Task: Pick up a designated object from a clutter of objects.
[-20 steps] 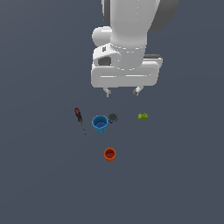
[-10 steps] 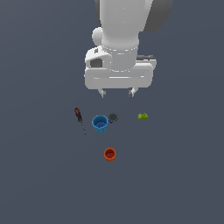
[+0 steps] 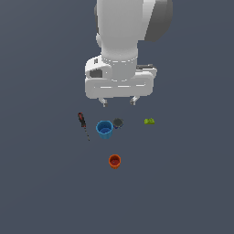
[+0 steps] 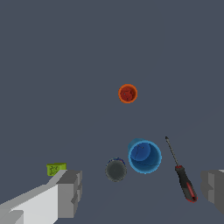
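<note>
Above the dark grey flat surface (image 3: 41, 192) hangs the white robot arm, its tool (image 3: 119, 101) pointing straight down and clear of every object. Both grey fingertips (image 3: 105, 102) stand wide apart with nothing between them; the tool is spread and empty.

Clock directions below take the round blue plastic cup (image 3: 104, 129) as dial centre in the exterior view.

- Small screwdriver with a red-and-black handle and thin dark metal shaft (image 3: 83, 124): lies flat at 9 o'clock, near the blue cup but apart from it. Handle end points toward 11 o'clock, shaft tip toward 5 o'clock. It sits off to the exterior view's left of the tool, not beneath it.
- Dark grey round disc (image 3: 118, 122): at 2 o'clock, just beside the blue cup; contact cannot be confirmed.
- Small yellow-green piece (image 3: 149, 121): at 3 o'clock, well apart from the cup.
- Smaller orange cup (image 3: 114, 161): at 5 o'clock, well apart, upright with its mouth open upward.

Wrist view confirms the layout: screwdriver (image 4: 181, 173) lies between the blue cup (image 4: 145, 155) and one grey finger (image 4: 213, 189), touching neither. Disc (image 4: 116, 169) sits just beside the blue cup. Yellow-green piece (image 4: 56, 169) lies close to the other finger. Orange cup (image 4: 127, 93) stands alone beyond the group.
</note>
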`<state>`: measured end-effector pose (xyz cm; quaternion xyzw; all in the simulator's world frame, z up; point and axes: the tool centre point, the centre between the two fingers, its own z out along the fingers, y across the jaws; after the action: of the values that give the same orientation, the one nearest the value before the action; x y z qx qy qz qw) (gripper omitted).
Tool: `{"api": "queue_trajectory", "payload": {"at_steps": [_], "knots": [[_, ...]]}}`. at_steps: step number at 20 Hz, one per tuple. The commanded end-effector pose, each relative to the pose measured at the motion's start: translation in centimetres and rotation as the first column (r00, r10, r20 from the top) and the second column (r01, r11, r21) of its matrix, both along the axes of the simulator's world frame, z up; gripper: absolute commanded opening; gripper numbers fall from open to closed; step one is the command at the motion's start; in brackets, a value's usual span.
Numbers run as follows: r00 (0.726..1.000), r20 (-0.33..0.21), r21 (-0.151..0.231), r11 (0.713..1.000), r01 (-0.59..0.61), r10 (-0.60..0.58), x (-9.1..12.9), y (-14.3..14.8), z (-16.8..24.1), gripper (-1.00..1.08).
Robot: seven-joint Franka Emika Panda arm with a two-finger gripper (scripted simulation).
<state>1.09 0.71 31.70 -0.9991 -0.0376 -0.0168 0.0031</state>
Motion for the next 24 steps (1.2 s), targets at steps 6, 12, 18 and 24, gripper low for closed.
{"api": "queue_trajectory", "payload": {"at_steps": [6,12,18,24], "knots": [[0.998,-0.004,0.008,0.998,-0.056,0.056,-0.1,-2.9,-3.8,1.00],[0.993,-0.006,0.014,0.992,-0.121,0.122,-0.7,-6.4,-8.2,1.00],[0.982,-0.007,0.016,0.982,-0.187,0.187,-2.1,-10.0,-12.7,1.00],[0.968,-0.010,0.013,0.968,-0.249,0.249,-4.2,-13.5,-16.9,1.00]]}}
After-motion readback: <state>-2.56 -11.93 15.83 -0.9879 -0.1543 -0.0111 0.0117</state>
